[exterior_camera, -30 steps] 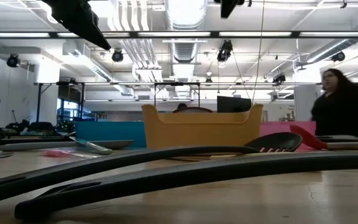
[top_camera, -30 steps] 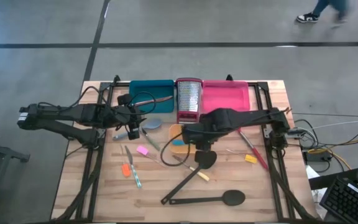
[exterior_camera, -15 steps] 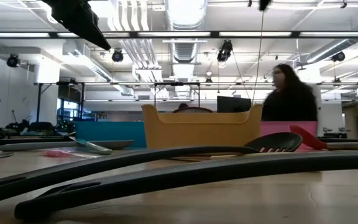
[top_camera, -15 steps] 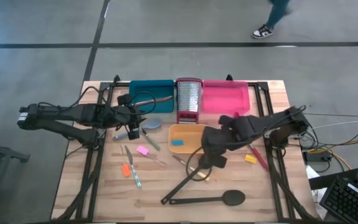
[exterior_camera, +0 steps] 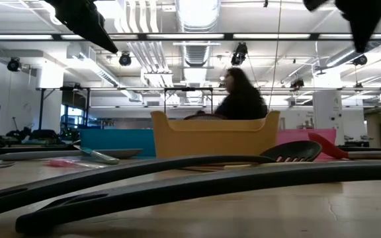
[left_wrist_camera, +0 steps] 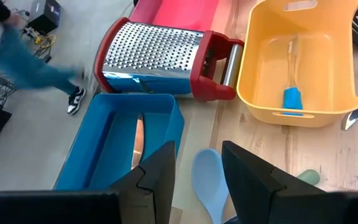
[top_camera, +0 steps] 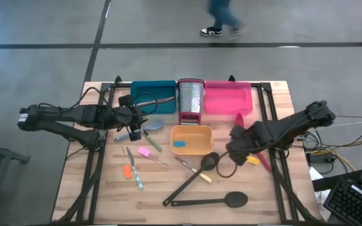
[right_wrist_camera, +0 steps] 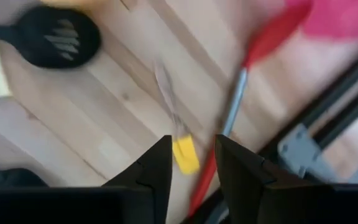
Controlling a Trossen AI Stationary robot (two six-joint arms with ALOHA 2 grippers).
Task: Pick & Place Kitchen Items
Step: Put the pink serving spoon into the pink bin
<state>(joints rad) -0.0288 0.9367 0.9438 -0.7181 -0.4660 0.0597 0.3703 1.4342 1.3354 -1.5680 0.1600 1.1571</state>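
— Two dark fingers of the right gripper (right_wrist_camera: 191,163) stand parted with nothing between them; through the gap the small yellow-tipped tool (right_wrist_camera: 184,153) lies on the wooden table (top_camera: 269,188), the red-handled tool (right_wrist_camera: 238,112) just beside it.

— And the left one?

— The left gripper (left_wrist_camera: 196,171) has its fingers spread too, holding nothing, hanging over the pale blue spoon (left_wrist_camera: 209,179) beside the teal tray (left_wrist_camera: 114,146). It waits there (the steel grater (left_wrist_camera: 160,59) stands just past it).

— Where are the other kitchen items?

— From above, the slotted spatula (top_camera: 193,179) and the long black spoon (top_camera: 209,201) lie loose near the front of the table, small coloured pieces to the left. One blue piece (top_camera: 179,144) already sits in the orange tray (top_camera: 203,149).

— What could go wrong from here?

— My guess: the yellow tip and the red handle lie so close that descending fingers could straddle both, or nudge the thin tool sideways out of the gap. It lies flat on the wood, so a shallow close may slide over it.
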